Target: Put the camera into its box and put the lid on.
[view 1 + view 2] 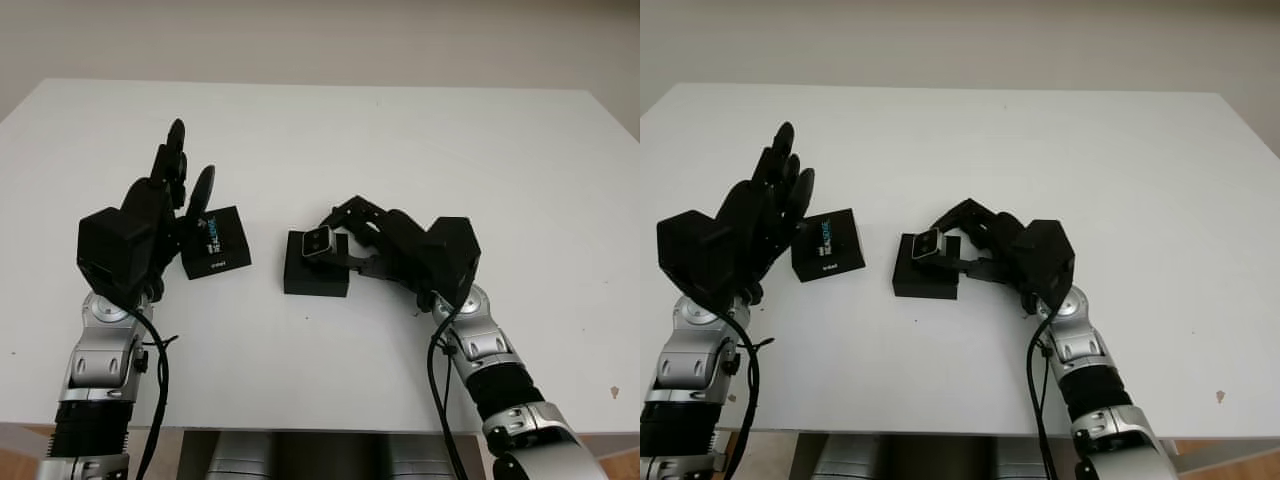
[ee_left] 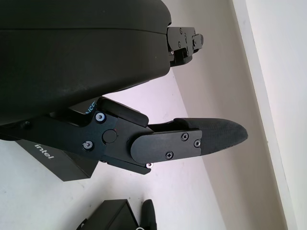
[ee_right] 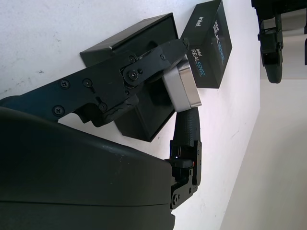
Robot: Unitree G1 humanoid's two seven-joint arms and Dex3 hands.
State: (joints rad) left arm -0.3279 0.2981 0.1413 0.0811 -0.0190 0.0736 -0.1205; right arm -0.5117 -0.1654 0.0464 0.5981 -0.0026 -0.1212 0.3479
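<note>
A small silver camera [image 1: 319, 241] is pinched in my right hand [image 1: 345, 240], held just over the open black box [image 1: 315, 277] in the middle of the table. In the right wrist view the camera [image 3: 182, 88] sits between the fingers [image 3: 148, 62] above the box [image 3: 144, 115]. The black lid [image 1: 215, 243], printed "intel REALSENSE", lies on the table left of the box. My left hand [image 1: 180, 180] is open, raised just left of the lid. The lid [image 2: 62, 163] also appears in the left wrist view.
The white table [image 1: 400, 140] stretches wide behind and to the right of the box. Its front edge [image 1: 300, 420] runs close below both arms.
</note>
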